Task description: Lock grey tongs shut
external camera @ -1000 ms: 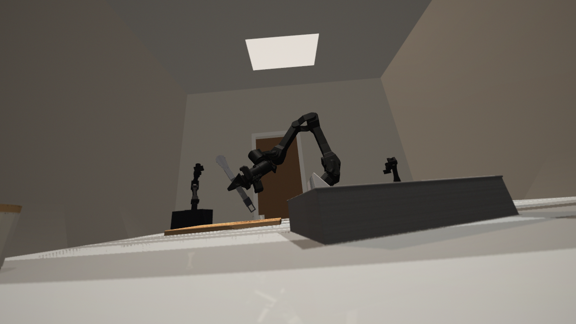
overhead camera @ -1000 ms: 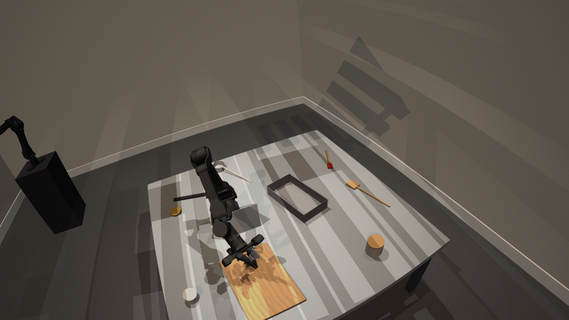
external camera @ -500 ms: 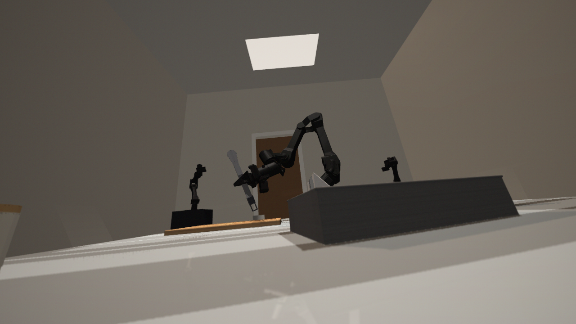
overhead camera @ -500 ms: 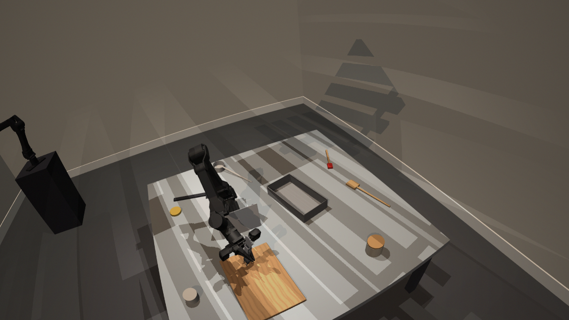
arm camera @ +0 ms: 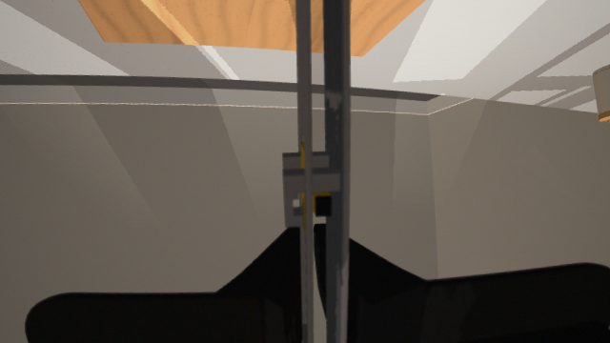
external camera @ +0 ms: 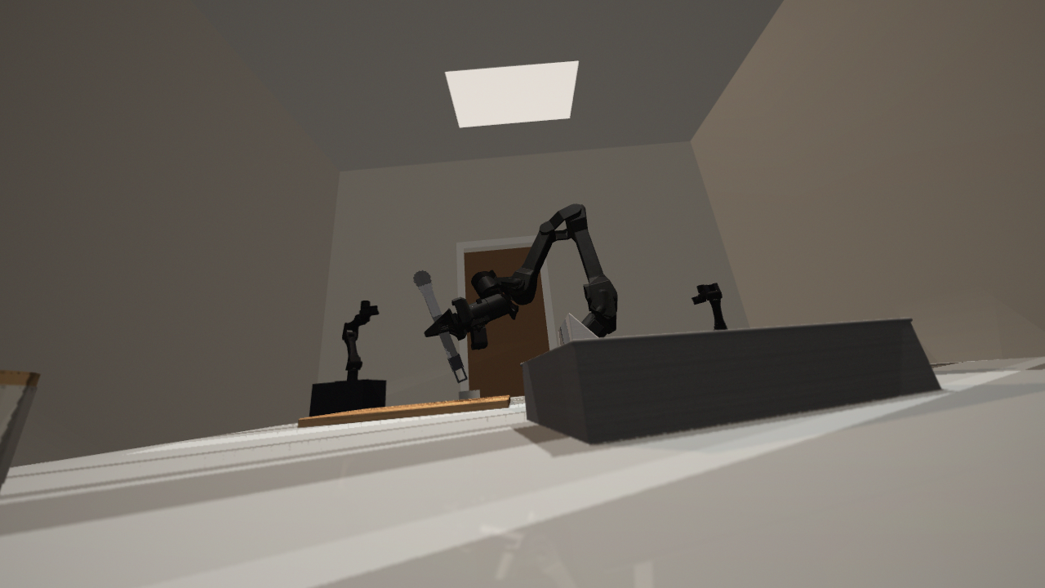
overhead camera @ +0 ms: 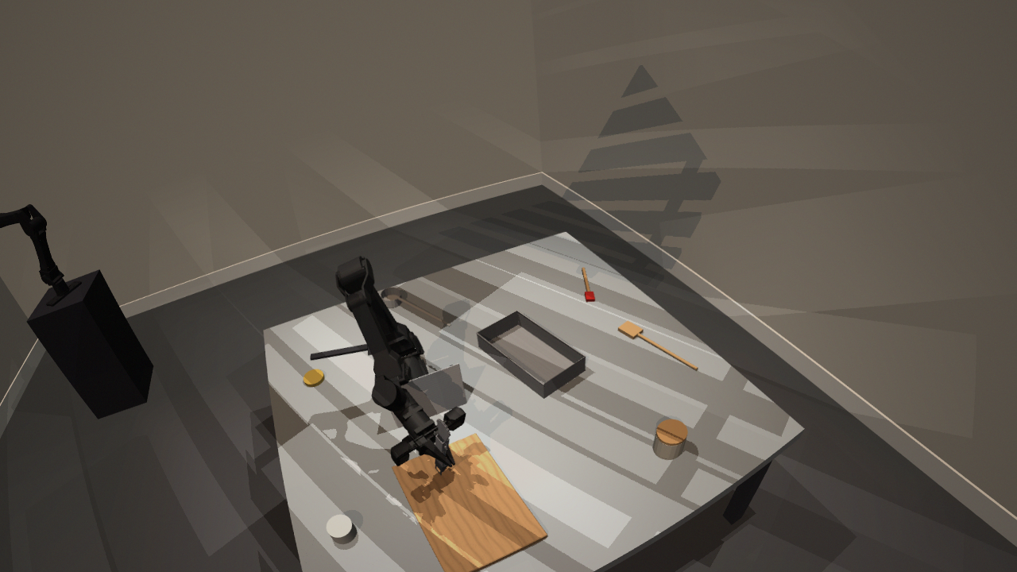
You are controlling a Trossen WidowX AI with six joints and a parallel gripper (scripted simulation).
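Note:
My gripper (overhead camera: 449, 465) (external camera: 436, 330) (arm camera: 308, 237) is shut on the grey tongs (overhead camera: 442, 430) (external camera: 429, 296) (arm camera: 337, 138), around the middle of their length. In the exterior view the tongs stand steeply tilted in the air, scalloped tips up and the dark hinge end with its loop down. In the wrist view their two arms run close together and nearly parallel, with a narrow gap. Whether the lock inside the hinge has caught cannot be seen. The wooden board (overhead camera: 497, 523) (external camera: 409, 411) (arm camera: 238, 26) lies below the tongs, not touching them. The roasting tin (overhead camera: 512, 366) (external camera: 731, 380) stands apart from the board.
A lidded jar (overhead camera: 670, 434) (arm camera: 602, 92) stands at the right in the top view. A white round item (overhead camera: 338, 526) is left of the board. A yellow disc (overhead camera: 312, 376), a grey panel (overhead camera: 446, 391), a wooden spatula (overhead camera: 630, 329) and a red-headed brush (overhead camera: 589, 295) are farther back.

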